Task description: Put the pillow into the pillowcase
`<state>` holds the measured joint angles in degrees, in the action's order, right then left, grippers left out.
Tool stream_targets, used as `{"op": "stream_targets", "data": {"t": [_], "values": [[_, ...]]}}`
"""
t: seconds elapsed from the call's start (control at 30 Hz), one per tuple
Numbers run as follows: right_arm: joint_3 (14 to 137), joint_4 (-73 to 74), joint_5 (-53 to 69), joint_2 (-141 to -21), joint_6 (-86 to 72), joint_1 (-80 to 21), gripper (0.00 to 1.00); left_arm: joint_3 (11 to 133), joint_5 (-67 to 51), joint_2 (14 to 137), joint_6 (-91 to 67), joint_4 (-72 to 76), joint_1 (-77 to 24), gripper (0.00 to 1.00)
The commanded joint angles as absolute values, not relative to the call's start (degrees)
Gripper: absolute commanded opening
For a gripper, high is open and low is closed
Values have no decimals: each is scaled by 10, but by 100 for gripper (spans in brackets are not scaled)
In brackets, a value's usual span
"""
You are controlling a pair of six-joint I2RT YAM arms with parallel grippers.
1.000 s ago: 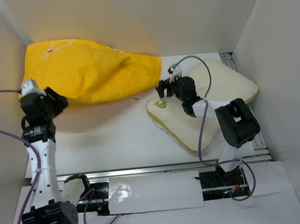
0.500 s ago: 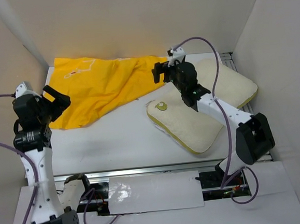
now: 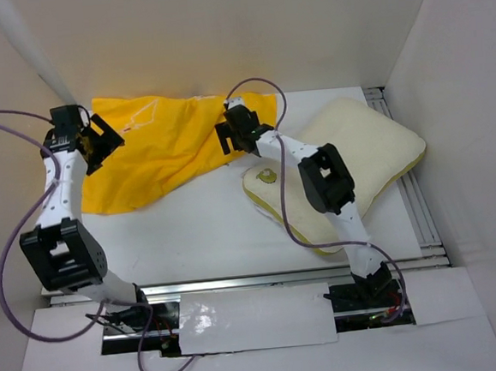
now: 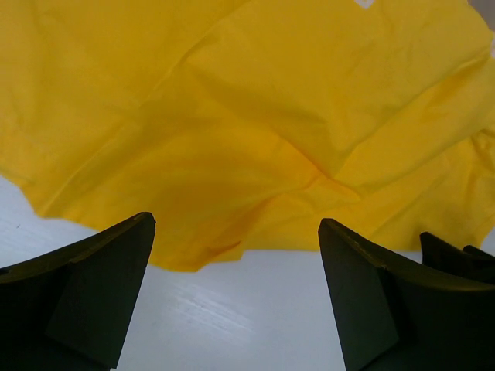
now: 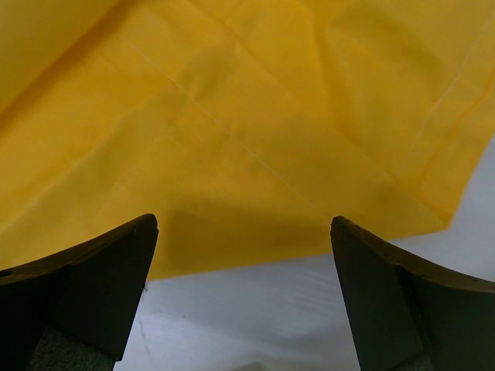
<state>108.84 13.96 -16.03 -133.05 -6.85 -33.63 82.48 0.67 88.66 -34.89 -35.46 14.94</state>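
Your left gripper (image 3: 101, 143) and right gripper (image 3: 225, 140) hover over opposite ends of the pillowcase (image 3: 163, 149), fingers spread wide, gripping nothing. The yellow cloth lies crumpled at the table's (image 3: 200, 232) far side, with the pillow (image 3: 370, 154) just to its right.

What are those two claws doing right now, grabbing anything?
Left gripper: open, holding nothing, over the pillowcase.
Right gripper: open, holding nothing, also over the pillowcase.
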Motion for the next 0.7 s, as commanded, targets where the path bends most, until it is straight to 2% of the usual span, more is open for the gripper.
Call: {"op": "stream_targets", "data": {"t": [0.0, 0.2, 0.37, 0.5, 0.53, 0.63, 0.67], "values": [[1175, 220, -173, -1378, -92, -341, 100, 878, 17, 959, -342, -333, 131, 100], [1200, 168, -119, -1408, -107, -336, 100, 928, 29, 1091, -335, -326, 113, 100], [1229, 148, -93, -1439, -112, -330, 99, 954, 29, 1149, -335, -326, 107, 100], [1244, 135, -88, -1459, -112, -330, 97, 966, 40, 1179, -340, -326, 107, 94], [1245, 127, -80, -1467, -112, -330, 91, 966, 40, 1185, -340, -326, 107, 90], [1250, 114, -80, -1481, -112, -336, 87, 971, 46, 1208, -340, -326, 107, 79], [1250, 104, -80, -1486, -112, -336, 79, 978, 46, 1214, -340, -326, 107, 71]]}}
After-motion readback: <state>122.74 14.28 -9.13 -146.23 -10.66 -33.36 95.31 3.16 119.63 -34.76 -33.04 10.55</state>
